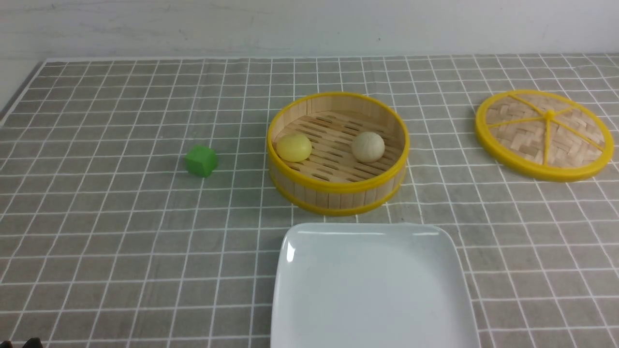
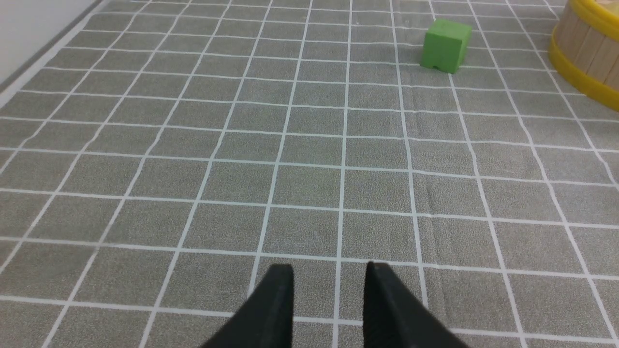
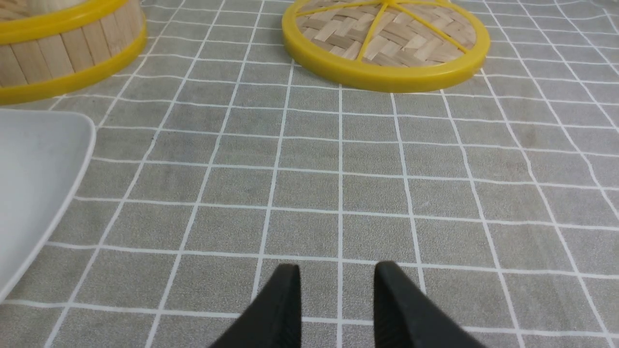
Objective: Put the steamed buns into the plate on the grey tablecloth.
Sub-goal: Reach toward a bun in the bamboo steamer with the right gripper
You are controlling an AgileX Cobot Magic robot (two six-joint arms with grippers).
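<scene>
Grey tablecloth (image 1: 121, 232) with thin white grid lines covers the whole table, and a pale wall (image 1: 309, 24) rises behind it.

From the front, we see the bamboo basket (image 1: 338, 193) near the middle, uncovered. Both steamed buns sit inside on its slatted floor. The pale yellow bun (image 1: 294, 147) is toward the robot's left and the cream bun (image 1: 368, 147) toward its right, and they do not touch. The white plate (image 1: 372, 290) lies on the cloth just in front of the basket, on the robot's side, its glossy surface bare. The green cube (image 1: 201, 161) stands left of the basket, apart from it. The woven lid (image 1: 544, 135) lies flat, well off to the right.

In the left wrist view, we look past the left gripper (image 2: 330, 270), low over the cloth. Its two black fingers (image 2: 275, 309) stand apart, with only cloth in the gap. Beyond them are the cube and a piece of the basket's wall.

In the right wrist view, the right gripper (image 3: 337, 270) also has its fingers parted around bare cloth. A corner of the plate, the basket's side and the lid lie beyond it.
</scene>
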